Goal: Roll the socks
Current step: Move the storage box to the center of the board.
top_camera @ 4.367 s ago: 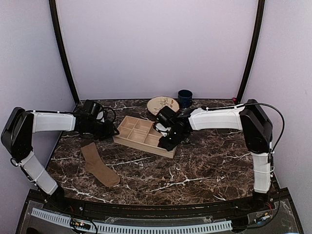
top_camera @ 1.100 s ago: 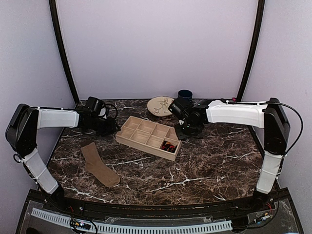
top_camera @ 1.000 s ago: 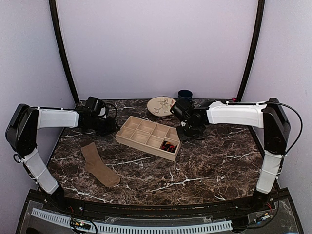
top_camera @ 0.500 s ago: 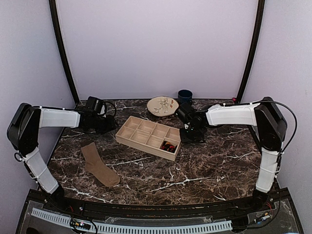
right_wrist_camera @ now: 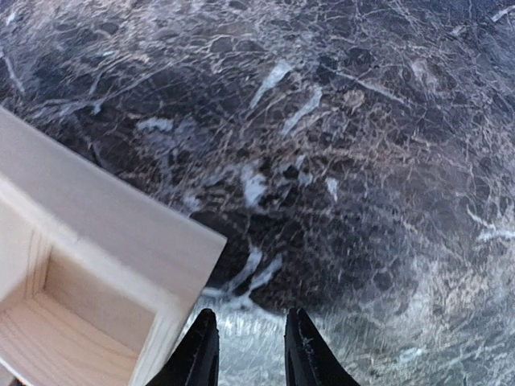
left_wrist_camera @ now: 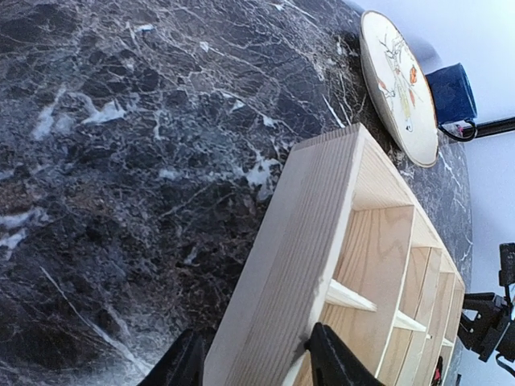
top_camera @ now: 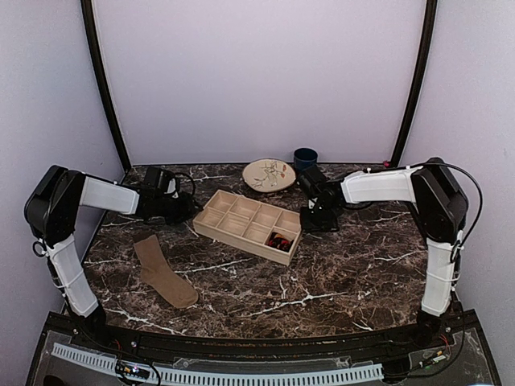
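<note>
The tan sock (top_camera: pixel 163 271) lies flat and unrolled near the left edge of the table (top_camera: pixel 354 273), towards the near left corner, well apart from both arms. The argyle sock (top_camera: pixel 279 240) sits in the tray (top_camera: pixel 241 223), in the compartment at its near right corner. From above it is only a small dark lump with red flecks, too small to tell whether it is rolled.

The tray stands slantwise in the middle of the table, nearer the far edge. The left gripper (left_wrist_camera: pixel 257 366) is at the tray's left end. In the left wrist view its jaws stand part open astride the end wall, one finger (left_wrist_camera: pixel 183 366) outside and the other inside. Only the fingertips show, cut off by the bottom of that view.

The right gripper (right_wrist_camera: pixel 251 354) hangs over bare marble just beside the tray's right end. Its jaws stand a little apart with nothing between them. Whether the tips touch the table cannot be told, as the lower part of the right wrist view is blurred. That view shows only one corner of the tray.

A plate (top_camera: pixel 269 174) and a blue cup (top_camera: pixel 305 158) stand at the far edge. The right arm hides the cup's foot.
</note>
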Controlling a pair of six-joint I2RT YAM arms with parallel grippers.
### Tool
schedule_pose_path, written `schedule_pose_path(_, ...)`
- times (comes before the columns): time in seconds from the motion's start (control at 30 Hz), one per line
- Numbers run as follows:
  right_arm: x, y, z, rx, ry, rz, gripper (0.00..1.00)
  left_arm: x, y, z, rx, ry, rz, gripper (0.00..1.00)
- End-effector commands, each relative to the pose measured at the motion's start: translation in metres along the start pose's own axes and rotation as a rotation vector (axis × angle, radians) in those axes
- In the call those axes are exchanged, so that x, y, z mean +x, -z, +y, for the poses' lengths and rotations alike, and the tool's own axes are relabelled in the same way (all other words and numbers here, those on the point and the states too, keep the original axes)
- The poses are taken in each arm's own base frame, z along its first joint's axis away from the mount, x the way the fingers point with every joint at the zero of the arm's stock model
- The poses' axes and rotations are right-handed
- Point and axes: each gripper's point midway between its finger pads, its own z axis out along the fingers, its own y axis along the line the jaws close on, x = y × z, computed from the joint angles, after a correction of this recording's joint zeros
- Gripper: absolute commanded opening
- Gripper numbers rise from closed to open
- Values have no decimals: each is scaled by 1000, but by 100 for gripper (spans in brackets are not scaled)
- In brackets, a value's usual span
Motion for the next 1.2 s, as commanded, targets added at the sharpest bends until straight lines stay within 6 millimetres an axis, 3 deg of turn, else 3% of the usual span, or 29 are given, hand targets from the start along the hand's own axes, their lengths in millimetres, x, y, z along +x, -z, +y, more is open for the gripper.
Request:
schedule_pose_path(0.0,-26,-5,19,-88,-11,-43,28,23,-5,-4,71,24,78,48)
schedule_pose_path(0.23,-48,-14,35,-145,-13,-63,28,40,3,-4,113,36,108,48)
schedule_pose_path(0.53,-98,-27,45,-169,-15,-119,28,46,3,-13,177,32,135,48)
schedule_pose_path(0.63,-106,-34,46,-175,-15,-122,28,45,3,-16,186,28,138,48)
schedule_pose_path(0.93,-117,-42,37,-139,-36,-149,29,35,9,-23,188,29,111,48)
schedule_pose_path(1.17,-119,-19,11,-59,-60,-219,35,20,26,-14,87,16,32,49)
